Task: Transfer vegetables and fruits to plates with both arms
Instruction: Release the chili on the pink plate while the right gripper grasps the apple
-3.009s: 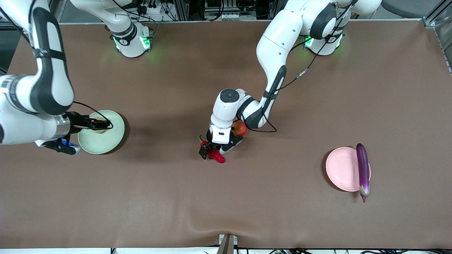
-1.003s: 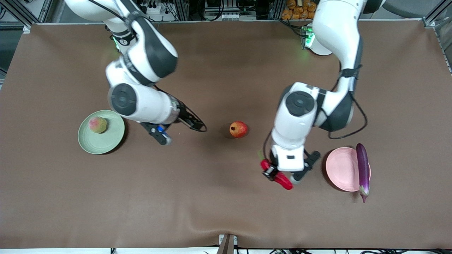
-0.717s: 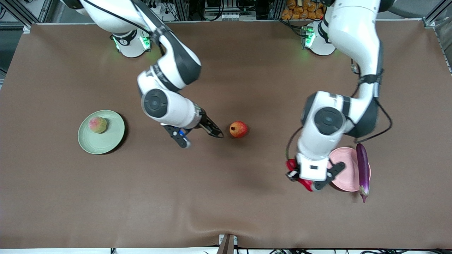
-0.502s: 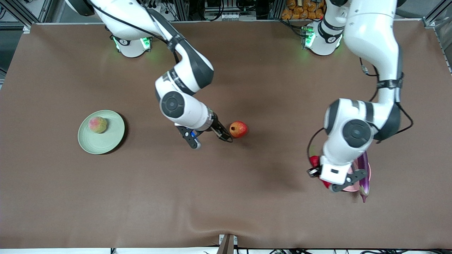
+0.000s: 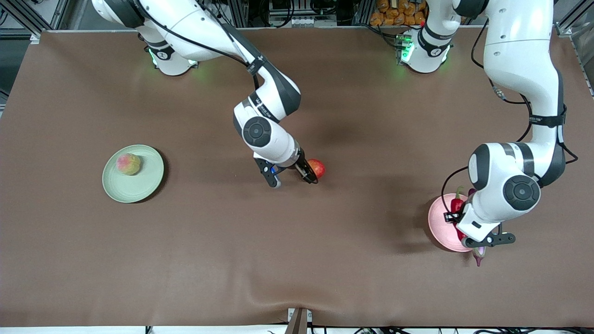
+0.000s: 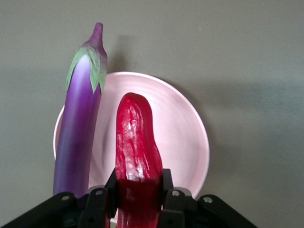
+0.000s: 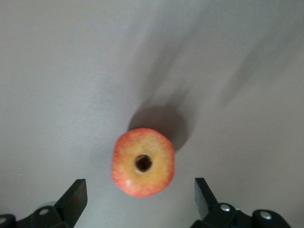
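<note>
Left pincer [image 5: 457,218] clamped on the chili [image 5: 457,204], held in the air over the pink plate [image 5: 441,222]. In the left wrist view, the pincer [image 6: 138,194] grips the chili [image 6: 137,156] at its lower end, between both fingers [image 6: 167,190]; the red body projects forward over the plate [image 6: 185,137]. The eggplant [image 6: 78,128] lies across one edge of that plate, its green-capped stem end reaching past the rim onto the table [image 6: 237,47]. In the front view, the arm hides most of the eggplant [image 5: 478,253]; only its two ends show, the stem end at the plate's edge nearer the camera.

Right pincer [image 5: 290,175] open, low over the middle of the table [image 5: 297,260], just beside the pomegranate [image 5: 317,168]. In the right wrist view, the pincer [image 7: 140,197] has its fingers [image 7: 76,197] spread wide; the pomegranate [image 7: 142,161] sits ahead of the gap between them, touching neither, its dark crown spot facing the camera and its shadow cast on the table.

Green plate [image 5: 139,185] toward the right arm's end of the table, well apart from the pomegranate. The peach [image 5: 128,163] rests on it, off-centre, on the part of the plate farther from the front camera. Pink plate at the left arm's end, well apart from the green one.
</note>
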`<state>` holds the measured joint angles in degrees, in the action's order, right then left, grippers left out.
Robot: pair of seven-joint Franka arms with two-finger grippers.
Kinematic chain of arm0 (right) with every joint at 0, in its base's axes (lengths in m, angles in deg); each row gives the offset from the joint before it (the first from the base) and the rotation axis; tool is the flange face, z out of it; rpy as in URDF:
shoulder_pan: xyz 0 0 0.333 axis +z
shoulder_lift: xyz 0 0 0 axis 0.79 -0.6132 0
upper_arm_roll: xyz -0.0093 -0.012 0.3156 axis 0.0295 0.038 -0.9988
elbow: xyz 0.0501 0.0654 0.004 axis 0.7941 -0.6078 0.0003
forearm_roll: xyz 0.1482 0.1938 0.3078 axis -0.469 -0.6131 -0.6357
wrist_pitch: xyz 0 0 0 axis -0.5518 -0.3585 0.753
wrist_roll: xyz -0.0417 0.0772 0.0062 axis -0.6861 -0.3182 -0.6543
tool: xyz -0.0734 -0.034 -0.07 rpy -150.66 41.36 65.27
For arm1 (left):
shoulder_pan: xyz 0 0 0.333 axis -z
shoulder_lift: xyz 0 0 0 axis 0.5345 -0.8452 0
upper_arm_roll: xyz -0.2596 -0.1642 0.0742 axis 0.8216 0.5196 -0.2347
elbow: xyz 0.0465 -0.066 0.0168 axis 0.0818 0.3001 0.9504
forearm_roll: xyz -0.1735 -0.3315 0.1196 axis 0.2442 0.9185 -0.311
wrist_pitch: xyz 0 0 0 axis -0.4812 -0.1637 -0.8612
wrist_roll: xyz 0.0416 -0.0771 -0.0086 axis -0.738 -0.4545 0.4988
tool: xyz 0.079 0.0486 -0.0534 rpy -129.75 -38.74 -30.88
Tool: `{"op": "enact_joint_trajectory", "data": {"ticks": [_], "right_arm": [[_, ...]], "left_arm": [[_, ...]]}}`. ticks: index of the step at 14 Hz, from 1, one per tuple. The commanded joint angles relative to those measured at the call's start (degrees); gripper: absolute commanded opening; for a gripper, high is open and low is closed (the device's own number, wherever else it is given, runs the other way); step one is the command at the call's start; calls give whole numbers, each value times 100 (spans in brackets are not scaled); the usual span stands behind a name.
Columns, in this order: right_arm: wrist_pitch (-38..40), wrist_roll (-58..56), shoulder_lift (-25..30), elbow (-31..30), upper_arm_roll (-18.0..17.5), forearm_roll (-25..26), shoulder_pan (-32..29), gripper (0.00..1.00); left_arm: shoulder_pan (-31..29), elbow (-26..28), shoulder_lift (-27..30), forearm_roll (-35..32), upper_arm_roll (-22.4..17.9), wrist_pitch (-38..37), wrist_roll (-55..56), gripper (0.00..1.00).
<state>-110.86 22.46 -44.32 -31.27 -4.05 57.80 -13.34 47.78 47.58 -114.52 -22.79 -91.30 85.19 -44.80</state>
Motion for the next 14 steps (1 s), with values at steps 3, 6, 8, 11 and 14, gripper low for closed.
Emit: {"op": "enact_joint_trajectory", "data": {"ticks": [3, 6, 8, 11, 14], "right_arm": [[-634, 332, -229, -87, 40, 59, 194, 100], [-889, 526, -405, -87, 40, 200, 282, 100], [-1030, 526, -484, -87, 40, 314, 335, 90], [-925, 544, -441, -17, 40, 385, 238, 0], [483, 212, -117, 376, 57, 428, -121, 0]], "left_arm": [[17, 12, -303, 34, 59, 381, -123, 0], [9, 3, -488, 34, 59, 495, -228, 0], [8, 29, -523, 42, 59, 487, -237, 75], [35, 38, -471, 34, 50, 443, -246, 100], [26, 20, -243, 34, 50, 381, -246, 100]]}}
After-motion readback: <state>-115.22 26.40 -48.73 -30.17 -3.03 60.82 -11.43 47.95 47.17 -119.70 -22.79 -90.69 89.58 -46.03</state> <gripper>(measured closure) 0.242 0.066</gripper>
